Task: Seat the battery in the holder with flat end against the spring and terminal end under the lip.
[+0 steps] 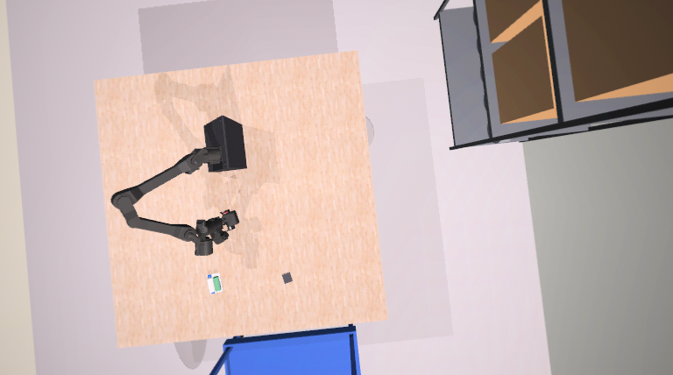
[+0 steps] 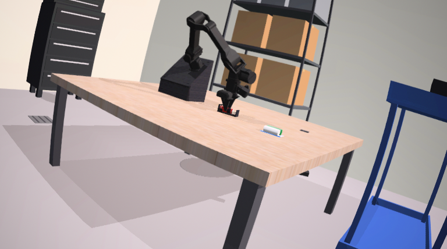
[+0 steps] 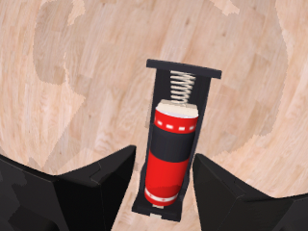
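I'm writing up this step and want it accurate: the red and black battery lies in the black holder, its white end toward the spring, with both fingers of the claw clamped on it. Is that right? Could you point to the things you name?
Not quite: the claw [image 3: 165, 156] is open, with a finger on either side of the battery [image 3: 169, 154], as the wrist view shows. The rest stands.

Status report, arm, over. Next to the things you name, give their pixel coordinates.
End effector [image 2: 227, 109] [image 3: 165, 156] open, fingers clear of battery. Red-and-black cylindrical battery [image 3: 169, 156] in black holder [image 3: 184, 68], flat end at coiled metal spring [image 3: 182, 87]. No obstruction seen.

Bright light, crisp translucent shadows.
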`<state>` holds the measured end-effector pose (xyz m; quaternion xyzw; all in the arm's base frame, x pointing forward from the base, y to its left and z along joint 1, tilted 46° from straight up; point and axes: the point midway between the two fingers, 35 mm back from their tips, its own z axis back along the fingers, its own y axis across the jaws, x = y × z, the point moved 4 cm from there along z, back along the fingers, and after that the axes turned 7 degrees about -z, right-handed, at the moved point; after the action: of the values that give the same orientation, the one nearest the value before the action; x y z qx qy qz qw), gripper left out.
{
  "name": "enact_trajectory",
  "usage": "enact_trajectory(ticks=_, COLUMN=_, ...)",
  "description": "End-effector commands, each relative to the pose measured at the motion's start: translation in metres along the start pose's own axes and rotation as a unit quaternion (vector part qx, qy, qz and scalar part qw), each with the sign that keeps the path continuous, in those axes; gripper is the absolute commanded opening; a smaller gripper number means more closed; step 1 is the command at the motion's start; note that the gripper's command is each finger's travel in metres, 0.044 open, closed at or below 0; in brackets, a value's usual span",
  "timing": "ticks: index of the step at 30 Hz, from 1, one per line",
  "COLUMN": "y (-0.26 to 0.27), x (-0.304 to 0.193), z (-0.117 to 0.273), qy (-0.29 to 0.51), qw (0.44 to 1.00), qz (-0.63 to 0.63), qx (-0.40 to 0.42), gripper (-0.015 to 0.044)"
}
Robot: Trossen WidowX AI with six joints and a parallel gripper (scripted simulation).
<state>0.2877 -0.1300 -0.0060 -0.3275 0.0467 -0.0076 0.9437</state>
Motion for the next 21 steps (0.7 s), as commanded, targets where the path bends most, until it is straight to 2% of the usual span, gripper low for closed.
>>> enact_trajectory(ticks=1, y=0.000, x=0.002, z=0.007, qy=-0.004, qw=1.000, qz=-0.003, qx=-0.001, gripper=0.0186)
enact_trajectory(ticks=3, y=0.000, x=0.002, z=0.007, qy=-0.004, qw=1.000, qz=-0.003, qx=-0.001, gripper=0.0186)
enact_trajectory(ticks=5, y=0.002, x=0.001, z=0.010, qy=-0.003, qw=1.000, qz=0.001, qx=0.000, gripper=0.0238)
enact_trajectory(ticks=13, y=0.011, x=-0.002, z=0.078, qy=-0.004, qw=1.000, qz=-0.002, qx=0.001, gripper=0.0440)
enact_trajectory(ticks=21, y=0.013, x=-0.003, z=0.080, qy=-0.004, qw=1.000, qz=-0.003, qx=0.001, gripper=0.0440)
